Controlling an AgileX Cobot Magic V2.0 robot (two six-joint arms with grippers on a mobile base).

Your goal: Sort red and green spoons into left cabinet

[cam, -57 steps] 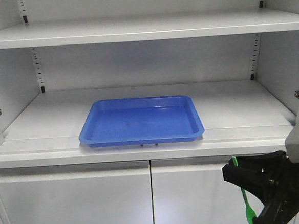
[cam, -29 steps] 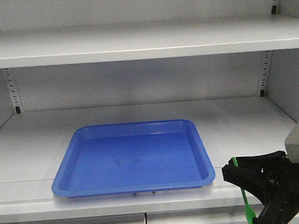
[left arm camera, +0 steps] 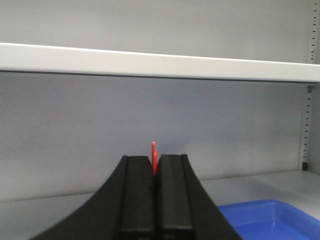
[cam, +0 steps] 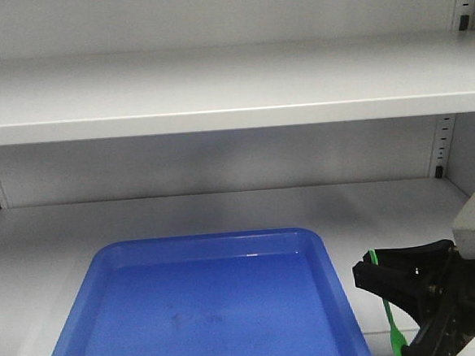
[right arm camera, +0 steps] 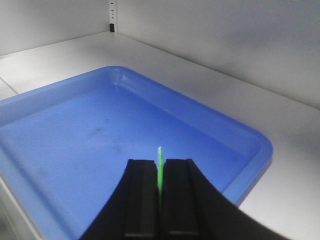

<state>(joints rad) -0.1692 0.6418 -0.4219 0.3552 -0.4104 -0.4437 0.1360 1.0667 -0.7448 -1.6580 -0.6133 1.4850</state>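
Green spoon point(right arm camera: 159, 154) is pinched tight in the right hand point(right arm camera: 159, 163), low in the frame above the blue tray point(right arm camera: 260, 146). Red spoon point(left arm camera: 154, 149) is pinched in the left hand point(left arm camera: 155, 159). Thin spoons could slip out and miss the cabinet shelf point(cam: 386, 204).

A blue tray point(cam: 206, 310) lies flat on the light grey cabinet shelf point(cam: 223, 210).

A storeroom or lab setting is suggested: the frame is filled by a grey metal cabinet point(cam: 215, 90), slotted uprights point(cam: 443, 143) at right, blue tray point(cam: 209, 239) laid lower centre.
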